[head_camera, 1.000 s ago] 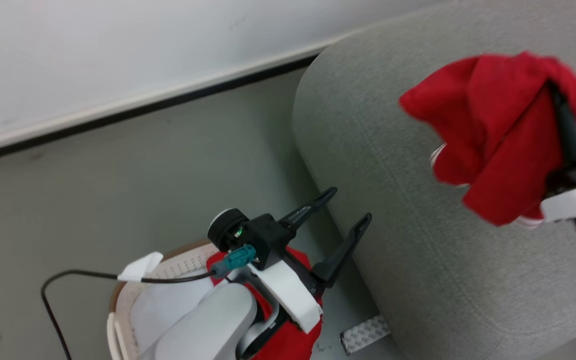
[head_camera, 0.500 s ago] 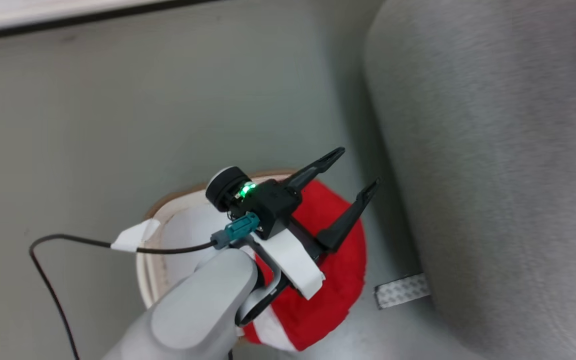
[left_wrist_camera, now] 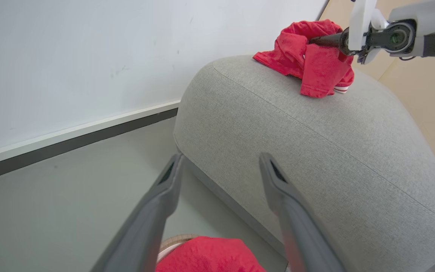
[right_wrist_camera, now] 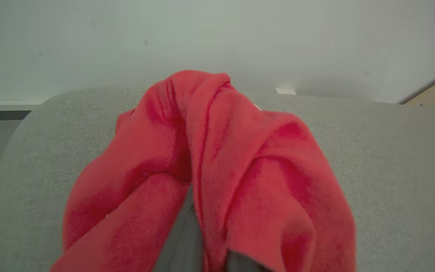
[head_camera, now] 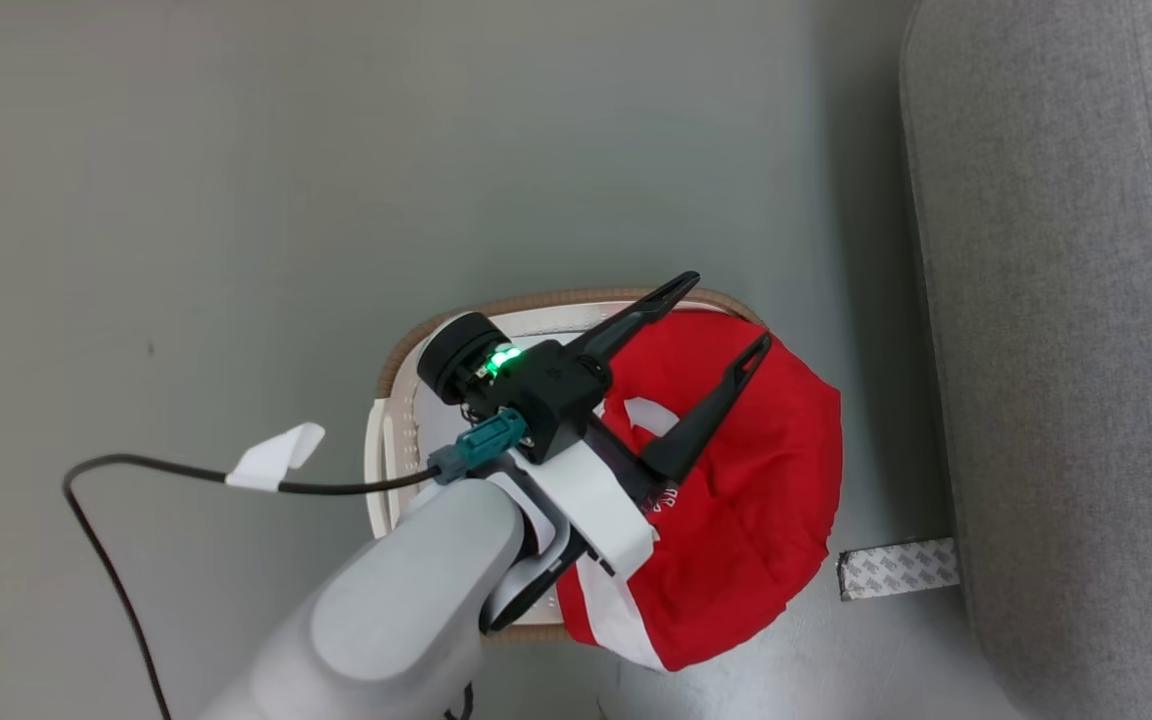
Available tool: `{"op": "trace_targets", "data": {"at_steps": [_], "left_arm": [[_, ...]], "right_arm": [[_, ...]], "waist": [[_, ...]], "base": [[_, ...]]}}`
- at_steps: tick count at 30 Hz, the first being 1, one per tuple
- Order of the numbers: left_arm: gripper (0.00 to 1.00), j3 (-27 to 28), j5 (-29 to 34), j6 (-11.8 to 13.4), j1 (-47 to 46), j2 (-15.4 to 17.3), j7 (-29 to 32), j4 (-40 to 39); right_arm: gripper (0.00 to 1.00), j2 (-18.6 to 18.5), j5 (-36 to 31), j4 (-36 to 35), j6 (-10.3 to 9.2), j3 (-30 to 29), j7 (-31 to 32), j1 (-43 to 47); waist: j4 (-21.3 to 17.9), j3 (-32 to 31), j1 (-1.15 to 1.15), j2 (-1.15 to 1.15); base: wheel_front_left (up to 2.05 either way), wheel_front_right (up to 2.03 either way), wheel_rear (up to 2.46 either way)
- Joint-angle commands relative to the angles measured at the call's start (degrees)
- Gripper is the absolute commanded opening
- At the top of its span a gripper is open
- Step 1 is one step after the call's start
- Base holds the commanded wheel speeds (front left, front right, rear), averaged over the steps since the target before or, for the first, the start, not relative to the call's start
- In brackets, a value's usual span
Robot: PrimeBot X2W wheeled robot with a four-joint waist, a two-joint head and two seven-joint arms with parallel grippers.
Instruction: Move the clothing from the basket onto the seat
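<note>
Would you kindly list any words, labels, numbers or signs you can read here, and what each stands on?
Nothing is legible.
Small white print on the red garment in the basket: too small to read.
Marks on the tape strip: too blurred to read.

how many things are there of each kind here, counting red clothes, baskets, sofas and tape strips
red garments: 2 (basket garment heaped in the basket; sofa garment at the top of the sofa)
baskets: 1
sofas: 1
tape strip on the floor: 1
total: 5
</note>
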Motion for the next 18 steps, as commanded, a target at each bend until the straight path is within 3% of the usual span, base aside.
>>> {"op": "trace_targets", "data": {"at_steps": [1,3,4,5,6,7,18], "left_arm": [[1.0,0.1,0.2,-0.1,-0.5,0.1,-0.2,0.3],[1.0,0.2,0.2,-0.1,-0.2,0.2,-0.3,0.6],[1.0,0.3,0.2,-0.1,-0.1,0.3,-0.3,0.8],[1.0,0.4,0.1,-0.1,0.0,0.3,-0.4,0.9],[1.0,0.4,0.1,-0.1,0.1,0.3,-0.4,1.1],[1.0,0.5,0.0,-0.1,0.2,0.3,-0.5,1.3],[1.0,1.7,-1.0,-0.2,3.2,0.5,-0.5,3.1]], "right_arm": [[0.0,0.2,0.9,0.6,-0.14,1.1,2.0,0.4],[0.0,0.2,1.7,1.2,-0.14,2.5,4.6,1.2],[0.06,0.2,2.1,1.3,-0.14,3.2,5.7,1.5],[0.24,0.0,2.6,1.2,-0.14,3.9,6.3,1.7],[0.71,-0.2,3.0,1.0,-0.14,4.4,6.7,1.7],[1.0,-0.3,3.3,0.8,-0.14,5.0,6.7,1.9],[1.0,1.2,6.4,-0.3,-0.14,12.1,9.9,6.4]], "waist": [[0.3,-0.2,-0.01,0.0],[0.3,-0.6,-0.01,0.0],[0.3,-0.8,-0.01,0.0],[0.3,-1.0,-0.01,0.0],[0.2,-1.2,-0.01,0.0],[0.1,-1.5,-0.01,0.0],[-2.0,-8.6,-0.01,0.0]], "base": [[0.0,0.0,0.0],[0.0,0.0,0.0],[0.0,0.0,0.0],[0.0,0.0,0.0],[0.0,0.0,0.0],[0.0,0.0,0.0],[0.0,0.0,0.0]]}}
